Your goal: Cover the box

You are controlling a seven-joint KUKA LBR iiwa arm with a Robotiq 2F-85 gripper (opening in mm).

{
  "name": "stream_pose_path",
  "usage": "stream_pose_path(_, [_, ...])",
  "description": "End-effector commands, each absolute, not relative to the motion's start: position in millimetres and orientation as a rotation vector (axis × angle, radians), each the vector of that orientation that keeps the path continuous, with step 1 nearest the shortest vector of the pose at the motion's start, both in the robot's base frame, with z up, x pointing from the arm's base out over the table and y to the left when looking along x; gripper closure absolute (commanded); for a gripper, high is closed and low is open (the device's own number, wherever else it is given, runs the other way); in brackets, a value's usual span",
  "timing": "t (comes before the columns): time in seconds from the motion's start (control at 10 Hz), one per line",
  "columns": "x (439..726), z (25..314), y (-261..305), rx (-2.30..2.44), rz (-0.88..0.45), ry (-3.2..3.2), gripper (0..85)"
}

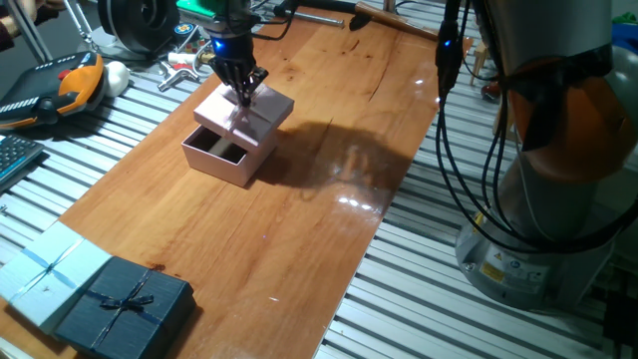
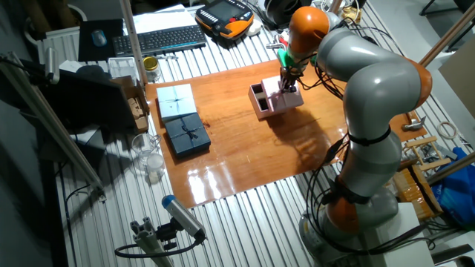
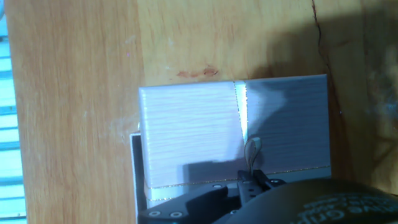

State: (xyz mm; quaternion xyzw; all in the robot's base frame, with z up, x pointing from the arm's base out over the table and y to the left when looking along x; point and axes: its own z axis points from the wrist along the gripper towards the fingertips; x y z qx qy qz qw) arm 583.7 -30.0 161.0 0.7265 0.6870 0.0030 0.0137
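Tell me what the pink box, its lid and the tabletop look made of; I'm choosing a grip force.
The box looks like thin matte cardboard: flat pale-pink walls, sharp folded edges, dark inside. The lid seems to be the same card; the hand view shows a fine ribbed texture. The tabletop looks like varnished wood: grain, glossy highlights. The gripper is at the lid; its jaws are shut.

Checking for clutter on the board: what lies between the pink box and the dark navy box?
Only bare wood between the pink box and the navy box, seen in one fixed view.
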Motion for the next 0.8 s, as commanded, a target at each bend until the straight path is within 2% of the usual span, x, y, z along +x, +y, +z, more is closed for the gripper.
stream_pose_path(0.0, [583.7, 161.0, -30.0, 2.269, 0.018, 2.142, 85.0])
stream_pose_path(0.3, [584.1, 157.9, -20.6, 2.296, 0.048, 2.164, 85.0])
stream_pose_path(0.7, [587.6, 162.6, -0.2, 2.310, 0.022, 2.160, 85.0])
